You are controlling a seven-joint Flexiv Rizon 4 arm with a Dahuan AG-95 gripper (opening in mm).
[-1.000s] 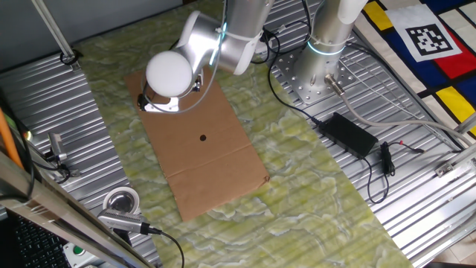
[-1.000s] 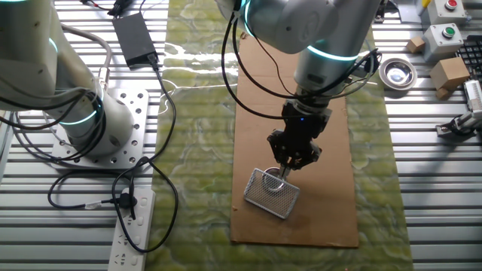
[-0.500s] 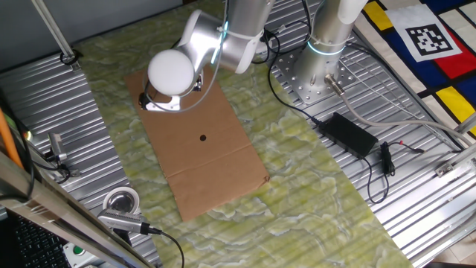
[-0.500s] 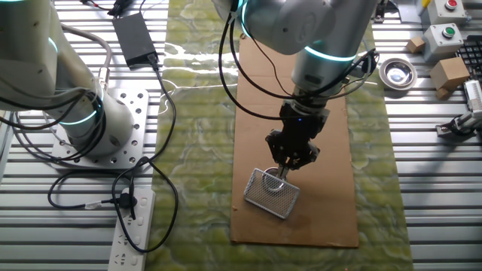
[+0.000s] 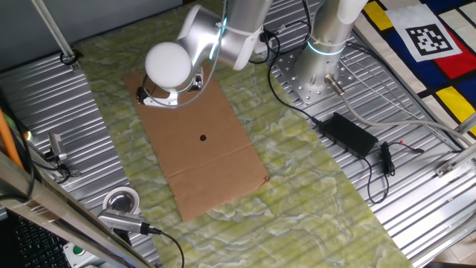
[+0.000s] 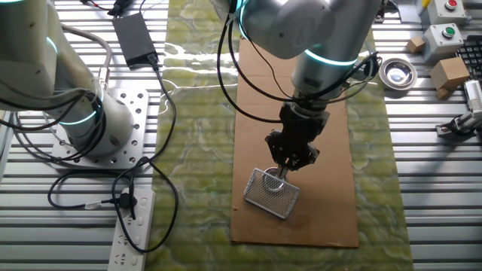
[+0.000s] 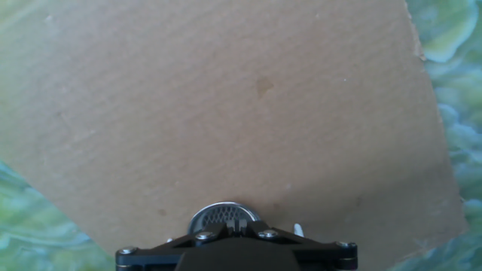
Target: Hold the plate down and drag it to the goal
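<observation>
The plate [image 6: 271, 192] is a small silver metal mesh piece lying on the brown cardboard [image 6: 324, 203] near one end. My gripper [image 6: 283, 175] leans at a slant above it, fingers shut, with the tip down on the plate's near edge. In the hand view the plate's round meshed rim [image 7: 218, 214] peeks out just beyond the shut gripper [image 7: 233, 223]. In one fixed view the arm's white joint [image 5: 168, 65] covers the gripper, and only a bright glint of the plate [image 5: 159, 99] shows under it. A small black dot [image 5: 203, 137] marks the middle of the cardboard [image 5: 216, 171].
A second arm's base [image 6: 98, 124] stands on the ribbed metal table, with a power brick [image 5: 352, 134] and cables nearby. A white tape roll [image 5: 121, 201] sits off the cardboard, and boxes [image 6: 450, 73] lie beyond it. Green patterned cloth [image 5: 312, 193] lies under the cardboard.
The arm has shifted a little toward the far end of the cardboard. The gripper stays shut on top of the plate, which has barely moved.
</observation>
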